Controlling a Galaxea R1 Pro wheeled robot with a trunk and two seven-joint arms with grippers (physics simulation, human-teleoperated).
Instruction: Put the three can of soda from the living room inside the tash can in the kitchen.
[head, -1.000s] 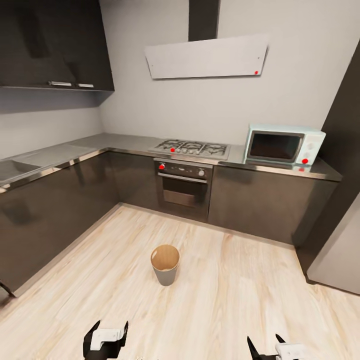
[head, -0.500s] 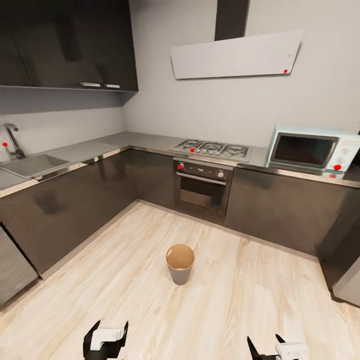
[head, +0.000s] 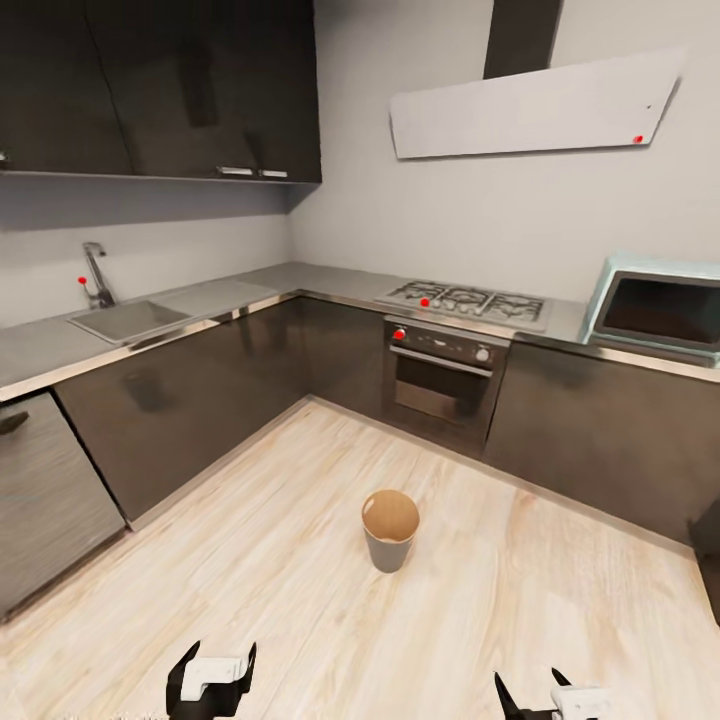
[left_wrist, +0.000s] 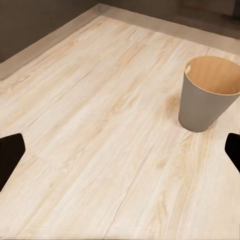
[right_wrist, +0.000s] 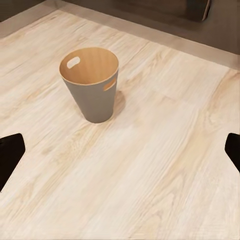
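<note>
The small round tapered bucket, grey outside and coppery brown inside (head: 390, 529), serves as the tash can. It is stood upright on the light wood plank floor (head: 300, 560), in the open middle of the kitchen and well apart from the cabinets, so that it can be approached from any side. Its mouth is left uncovered and faces up; two slot handles are cut near the rim. From the right wrist view the interior appears bare, and no soda can is made out inside.

The left gripper (head: 211, 678) and the right gripper (head: 540, 702) are held low at the near edge of the head view, well short of the bucket. In each wrist view the dark fingertips (left_wrist: 10, 155) are seen at opposite edges with bare floor between them, so both grippers are judged spread apart and nothing is carried. This posture is judged to suit travel, not deposit.

Beyond the bucket, the dark glossy base cabinets (head: 200, 400) are arranged in an L under a grey steel surface (head: 40, 350). A sink with tap (head: 125, 315) is set into it, then a gas hob (head: 465, 300) over a built-in oven (head: 440, 375), then a pale blue microwave (head: 660, 310). A flat white extractor hood (head: 530, 110) is mounted above the hob.

The cans are judged yet to be fetched.
</note>
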